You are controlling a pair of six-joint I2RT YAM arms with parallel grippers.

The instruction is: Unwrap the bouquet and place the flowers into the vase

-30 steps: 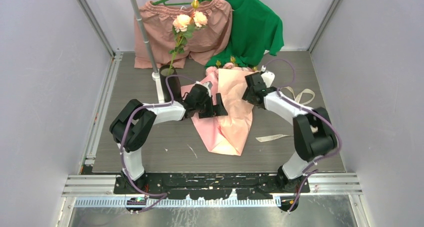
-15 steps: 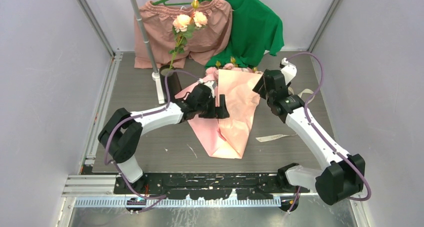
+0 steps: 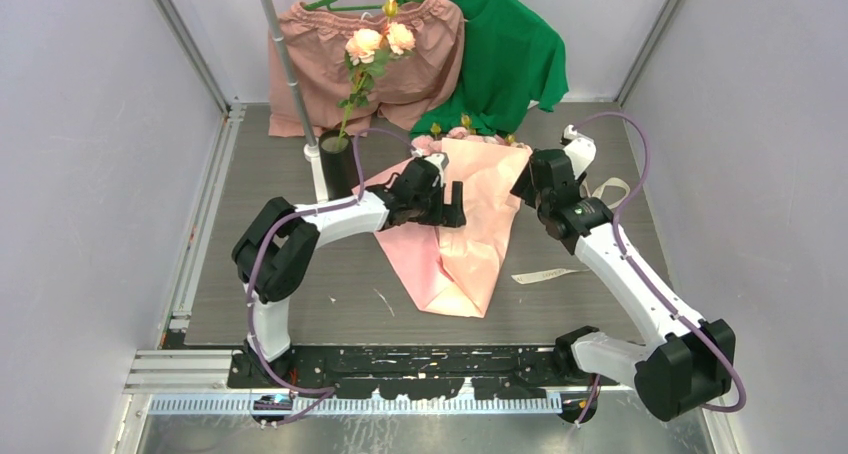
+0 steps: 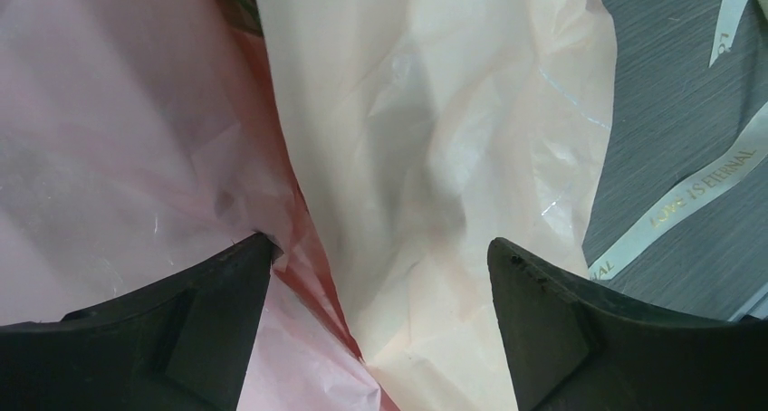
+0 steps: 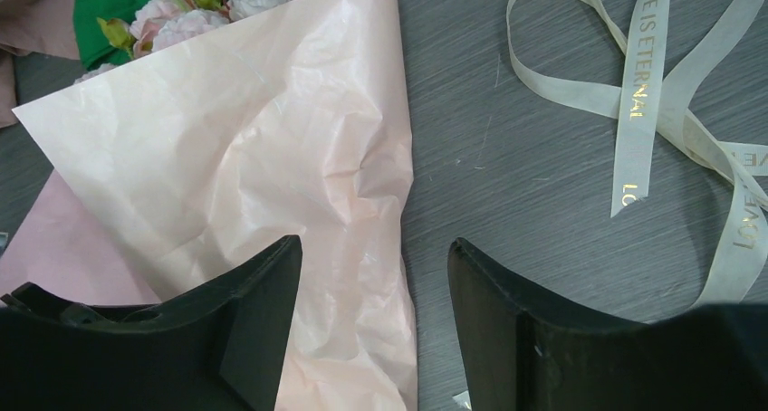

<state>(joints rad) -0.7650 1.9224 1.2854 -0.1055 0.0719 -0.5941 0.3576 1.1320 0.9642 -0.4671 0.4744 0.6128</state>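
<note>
Top: left tool point(image 3: 445, 202) sits over the bouquet point(image 3: 470, 236), which lies flat on the desk point(image 3: 300, 274). Right tool point(image 3: 524, 180) is at its right edge. Vase point(image 3: 336, 162) stands left of left tool.
Left wrist: jaws wide apart, gripping nothing, paper beneath.
Right wrist: jaws apart, empty, straddling paper edge. Ribbon point(image 5: 634, 112) lies to its right.

bouquet point(image 3: 463, 229): lay flat mid-table, a cone of salmon and pink paper, tip toward the near edge | flowers point(image 5: 172, 22): pink heads poked out at the far end | vase point(image 3: 335, 162): black, upright, just left of the bouquet
</note>
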